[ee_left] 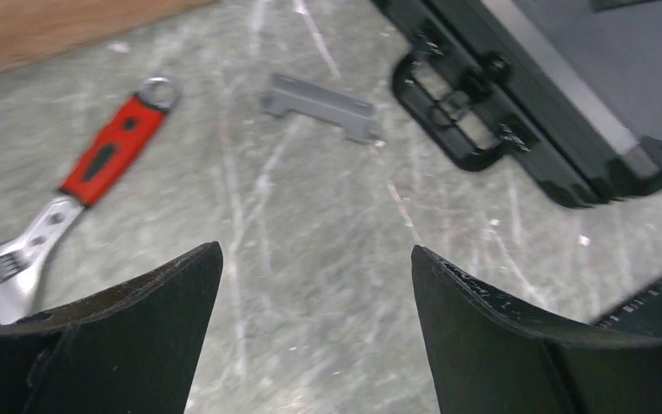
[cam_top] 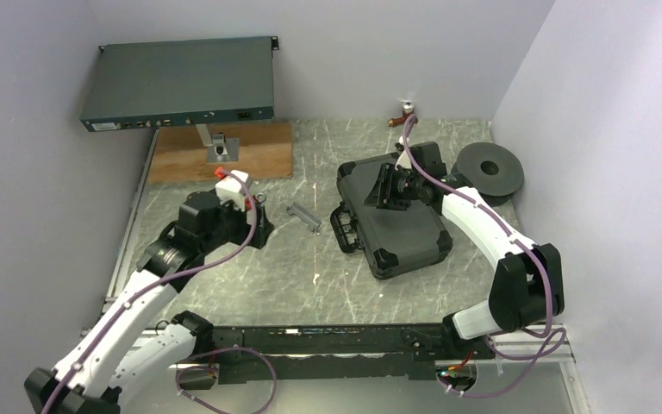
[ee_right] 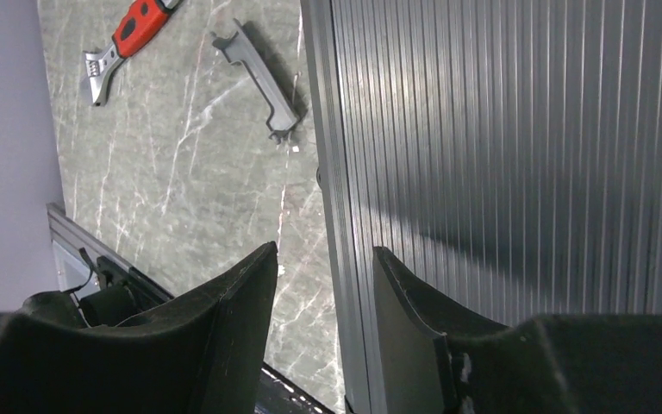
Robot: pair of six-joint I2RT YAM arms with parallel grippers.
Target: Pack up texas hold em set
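From above, the black case (cam_top: pixel 401 233) lies shut on the right of the table (cam_top: pixel 310 267), with the right gripper (cam_top: pixel 390 185) over its lid.

Left wrist: the left gripper (ee_left: pixel 316 252) is wide apart and holds nothing.

Right wrist: the fingers (ee_right: pixel 241 293) are half apart over the case's edge. I cannot tell if they touch it.

Black ribbed case (cam_top: pixel 405 237); red-handled wrench (ee_left: pixel 112 151); grey bracket (ee_left: pixel 319 105)

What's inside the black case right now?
Nothing inside is visible: the case is shut, so its contents are hidden. Only its ribbed lid and handle show. A grey bracket lies outside on the table, beside the handle.
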